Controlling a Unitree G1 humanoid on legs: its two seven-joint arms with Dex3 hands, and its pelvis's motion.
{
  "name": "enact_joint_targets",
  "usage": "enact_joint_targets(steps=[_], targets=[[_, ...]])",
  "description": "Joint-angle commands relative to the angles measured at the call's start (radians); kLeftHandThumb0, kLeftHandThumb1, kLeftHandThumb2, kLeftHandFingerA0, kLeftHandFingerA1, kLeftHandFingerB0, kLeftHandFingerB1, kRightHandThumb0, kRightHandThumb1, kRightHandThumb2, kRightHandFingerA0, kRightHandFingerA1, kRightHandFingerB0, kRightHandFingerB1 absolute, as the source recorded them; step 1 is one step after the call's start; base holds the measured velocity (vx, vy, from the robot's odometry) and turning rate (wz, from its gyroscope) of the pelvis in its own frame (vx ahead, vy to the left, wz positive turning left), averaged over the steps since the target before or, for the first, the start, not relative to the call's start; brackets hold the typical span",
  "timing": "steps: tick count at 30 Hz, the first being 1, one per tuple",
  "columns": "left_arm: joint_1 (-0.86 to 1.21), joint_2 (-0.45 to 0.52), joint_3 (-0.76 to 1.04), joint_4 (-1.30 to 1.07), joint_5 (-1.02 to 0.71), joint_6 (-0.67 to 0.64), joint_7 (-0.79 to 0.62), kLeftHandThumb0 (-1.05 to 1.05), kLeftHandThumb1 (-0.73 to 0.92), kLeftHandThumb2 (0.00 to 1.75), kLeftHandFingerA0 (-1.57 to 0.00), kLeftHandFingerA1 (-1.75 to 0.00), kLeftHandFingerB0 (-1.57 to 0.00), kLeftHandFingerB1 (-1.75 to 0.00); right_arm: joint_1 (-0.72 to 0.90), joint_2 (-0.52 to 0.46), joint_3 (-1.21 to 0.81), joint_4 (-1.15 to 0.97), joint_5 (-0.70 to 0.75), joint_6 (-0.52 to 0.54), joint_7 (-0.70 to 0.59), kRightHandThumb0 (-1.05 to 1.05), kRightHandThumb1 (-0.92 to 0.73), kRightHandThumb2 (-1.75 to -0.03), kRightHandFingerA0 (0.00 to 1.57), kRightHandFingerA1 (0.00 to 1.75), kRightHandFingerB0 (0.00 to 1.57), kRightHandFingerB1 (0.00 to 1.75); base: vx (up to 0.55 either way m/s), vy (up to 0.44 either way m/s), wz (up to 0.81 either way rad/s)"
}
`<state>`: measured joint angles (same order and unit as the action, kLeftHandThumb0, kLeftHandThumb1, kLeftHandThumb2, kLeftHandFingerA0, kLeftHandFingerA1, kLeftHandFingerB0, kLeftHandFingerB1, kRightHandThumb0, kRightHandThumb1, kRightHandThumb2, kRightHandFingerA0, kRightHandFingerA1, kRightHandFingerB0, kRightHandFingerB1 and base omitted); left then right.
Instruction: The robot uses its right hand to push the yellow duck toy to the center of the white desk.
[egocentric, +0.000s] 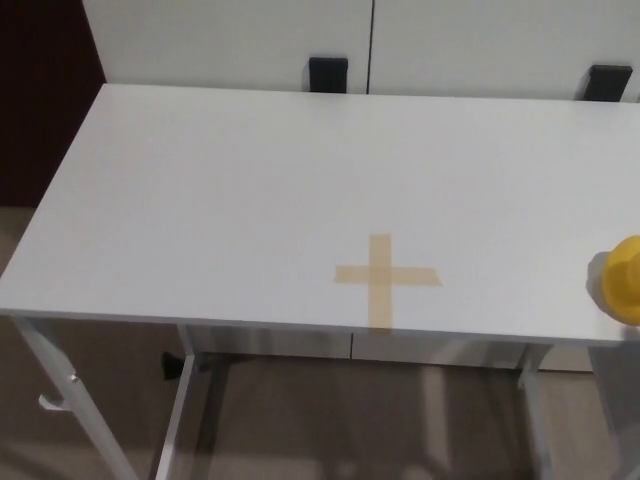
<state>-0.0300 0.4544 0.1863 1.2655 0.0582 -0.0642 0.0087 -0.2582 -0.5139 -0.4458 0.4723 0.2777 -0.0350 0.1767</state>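
The duck toy (624, 279) sits on the desk (230, 190) at its right front edge. A tape cross (385, 280) lies left of it, near the front edge, well apart.

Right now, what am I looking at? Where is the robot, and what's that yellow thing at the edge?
You are looking through a camera on a robot's head, pointing down at its work. The robot has two arms with black hands, but neither hand shows in this picture, so nothing is being held. The big pale surface is a white desk. The yellow thing at the right edge is a duck toy, partly cut off by the picture's edge. Near the desk's front edge is a cross of tan tape. The duck sits to the right of the cross, apart from it. Behind the desk are white cabinet doors with dark handles. The robot's job is to push the duck to the middle with its right hand.
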Motion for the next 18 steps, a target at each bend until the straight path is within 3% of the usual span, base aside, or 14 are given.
enact_joint_targets(steps=[1, 2, 3, 6, 7, 8, 11, 12, 14, 15, 16, 17, 18], targets=[[0.011, 0.009, 0.0, 0.002, -0.004, -0.022, 0.002, -0.14, 0.61, 0.67, -0.84, -0.67, -0.77, -0.59, -0.026, 0.03, 0.08, 0.037, -0.057, 0.037, 0.006, -0.73, -0.79, -1.15, 0.04, 0.39, 0.04, 0.37, 0.0, 0.0, 0.0], [0.011, 0.009, 0.0, 0.002, -0.004, -0.022, 0.002, -0.14, 0.61, 0.67, -0.84, -0.67, -0.77, -0.59, -0.026, 0.03, 0.08, 0.037, -0.057, 0.037, 0.006, -0.73, -0.79, -1.15, 0.04, 0.39, 0.04, 0.37, 0.0, 0.0, 0.0], [0.017, 0.004, 0.004, 0.001, -0.01, -0.024, -0.002, -0.14, 0.61, 0.69, -0.83, -0.67, -0.76, -0.6, -0.028, 0.048, 0.108, 0.074, -0.08, 0.023, -0.016, -0.87, -0.8, -1.15, 0.02, 0.42, 0.12, 0.45, 0.0, 0.0, 0.0], [0.022, 0.003, 0.006, -0.003, -0.012, -0.028, -0.006, -0.14, 0.61, 0.69, -0.83, -0.67, -0.76, -0.6, -0.043, 0.067, 0.127, 0.114, -0.095, 0.012, -0.038, -0.87, -0.8, -1.15, 0.02, 0.42, 0.12, 0.45, 0.0, 0.0, 0.0], [0.023, 0.002, 0.006, -0.003, -0.012, -0.029, -0.007, -0.16, 0.64, 0.66, -0.82, -0.65, -0.75, -0.58, -0.049, 0.072, 0.137, 0.129, -0.103, 0.006, -0.044, -0.84, -0.92, -0.77, 0.09, 0.33, 0.15, 0.33, 0.0, 0.0, 0.0], [0.024, 0.001, 0.005, -0.003, -0.012, -0.028, -0.004, -0.14, 0.62, 0.71, -0.84, -0.68, -0.77, -0.6, -0.054, 0.073, 0.164, 0.144, -0.126, 0.012, -0.049, -0.86, -0.81, -1.16, 0.08, 0.46, 0.06, 0.42, 0.0, 0.0, 0.0], [0.023, -0.003, 0.005, -0.002, -0.011, -0.025, 0.003, -0.14, 0.63, 0.69, -0.84, -0.68, -0.78, -0.6, -0.056, 0.075, 0.203, 0.163, -0.159, 0.014, -0.054, -0.76, -0.75, -1.15, 0.08, 0.48, 0.02, 0.4, 0.0, 0.0, 0.0], [0.022, -0.004, 0.004, -0.002, -0.01, -0.024, 0.004, -0.18, 0.66, 0.62, -0.84, -0.64, -0.76, -0.57, -0.057, 0.076, 0.218, 0.166, -0.172, 0.008, -0.059, -0.37, -0.49, -1.12, 0.0, 0.5, 0.0, 0.49, 0.0, 0.0, 0.0], [0.021, -0.005, 0.004, -0.002, -0.01, -0.024, 0.004, -0.18, 0.66, 0.62, -0.84, -0.64, -0.76, -0.57, -0.058, 0.077, 0.229, 0.168, -0.181, 0.005, -0.063, -0.37, -0.49, -1.12, 0.0, 0.5, 0.0, 0.49, 0.0, 0.0, 0.0], [0.023, -0.007, 0.007, -0.006, -0.014, -0.028, 0.0, -0.16, 0.65, 0.67, -0.82, -0.67, -0.74, -0.59, -0.062, 0.092, 0.254, 0.156, -0.193, 0.018, -0.068, -0.88, -0.8, -1.17, 0.1, 0.49, 0.0, 0.34, 0.0, 0.0, 0.0], [0.025, -0.007, 0.005, -0.006, -0.011, -0.034, 0.002, -0.14, 0.63, 0.69, -0.84, -0.68, -0.76, -0.59, -0.069, 0.102, 0.266, 0.15, -0.195, 0.034, -0.075, -0.74, -0.74, -1.14, 0.04, 0.46, 0.02, 0.36, 0.0, 0.0, 0.0], [0.024, -0.009, 0.006, -0.004, -0.012, -0.032, 0.001, -0.15, 0.65, 0.67, -0.83, -0.67, -0.75, -0.58, -0.075, 0.104, 0.272, 0.154, -0.202, 0.038, -0.085, -0.77, -0.92, -0.71, 0.13, 0.36, 0.09, 0.28, 0.0, 0.0, 0.0], [0.024, -0.01, 0.006, -0.003, -0.012, -0.031, 0.001, -0.15, 0.65, 0.67, -0.83, -0.67, -0.75, -0.58, -0.08, 0.106, 0.277, 0.156, -0.208, 0.041, -0.093, -0.77, -0.92, -0.71, 0.13, 0.36, 0.09, 0.28, 0.0, 0.0, 0.0]])
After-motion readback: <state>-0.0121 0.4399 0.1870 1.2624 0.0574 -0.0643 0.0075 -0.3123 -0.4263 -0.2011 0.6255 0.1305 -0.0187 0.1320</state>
